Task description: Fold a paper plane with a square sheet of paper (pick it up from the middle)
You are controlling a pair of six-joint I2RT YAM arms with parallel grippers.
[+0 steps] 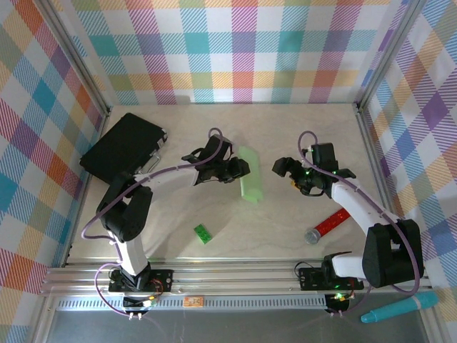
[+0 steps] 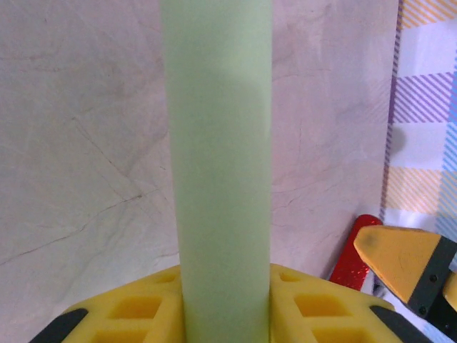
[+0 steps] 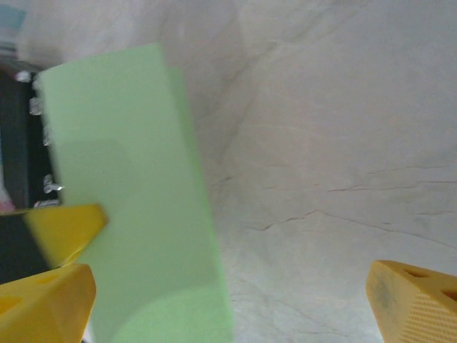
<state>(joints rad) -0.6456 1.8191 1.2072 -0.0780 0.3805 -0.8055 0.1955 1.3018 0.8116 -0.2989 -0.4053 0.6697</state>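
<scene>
yellow fingers (image 2: 128,311) of the left gripper (image 2: 225,307) sit at the foot of the left wrist view, with the pale-green sheet of paper (image 2: 221,143), folded into a long narrow strip, running up between them over the pale table (image 2: 86,143). the jaws are drawn in to about the strip's width; whether they actually clamp it cannot be told.

seen from above, the sheet of paper (image 1: 250,179) lies mid-table between the two arms. the left gripper (image 1: 232,169) is against its left edge, towards the far end. the right gripper (image 1: 287,175) hangs just to the strip's right, apart from it, jaws spread wide and holding nothing. in the right wrist view its fingers (image 3: 414,300) stand far apart, and the paper (image 3: 136,200) lies beside the left-hand one.

a bright-green toy brick (image 1: 203,234) rests nearer the arm bases. a red tube (image 1: 330,224) lies beside the right arm, and a black case (image 1: 121,146) sits at the far left.
</scene>
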